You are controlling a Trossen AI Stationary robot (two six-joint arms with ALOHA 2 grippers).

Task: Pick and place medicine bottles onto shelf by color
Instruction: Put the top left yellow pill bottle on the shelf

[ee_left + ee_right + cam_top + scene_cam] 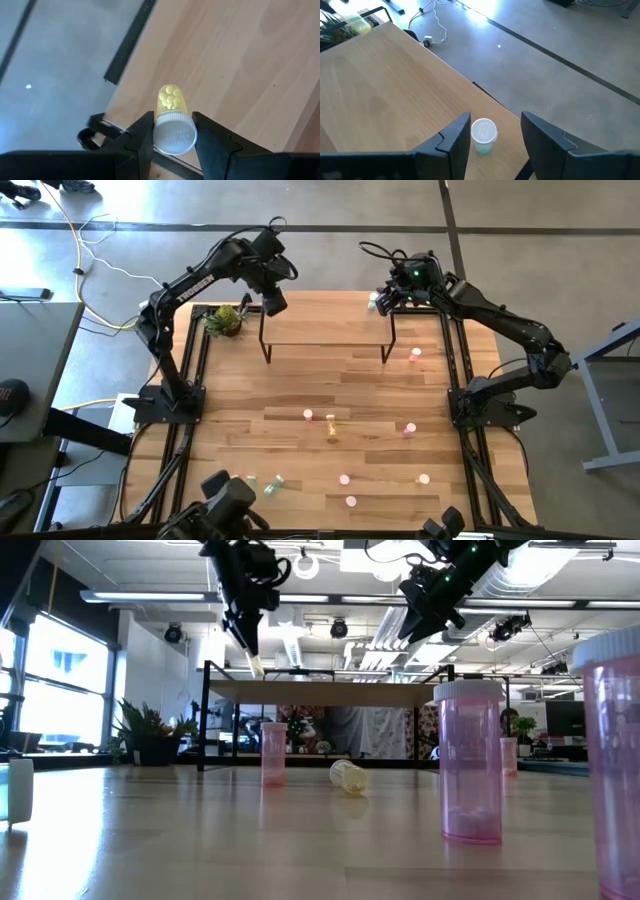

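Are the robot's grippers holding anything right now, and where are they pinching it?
The left gripper pinches a yellow bottle at its white cap end. The right gripper holds nothing; a green bottle stands free beyond its open fingers.

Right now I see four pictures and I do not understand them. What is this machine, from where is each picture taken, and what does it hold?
These are two robot arms at a wooden table. One picture looks down from above, one looks level across the tabletop, and two come from cameras on the wrists. The left gripper is shut on a yellow bottle above the left end of the shelf. The right gripper is open, with a green bottle standing on the shelf's corner beyond its fingertips. Pink bottles and others are scattered on the table.
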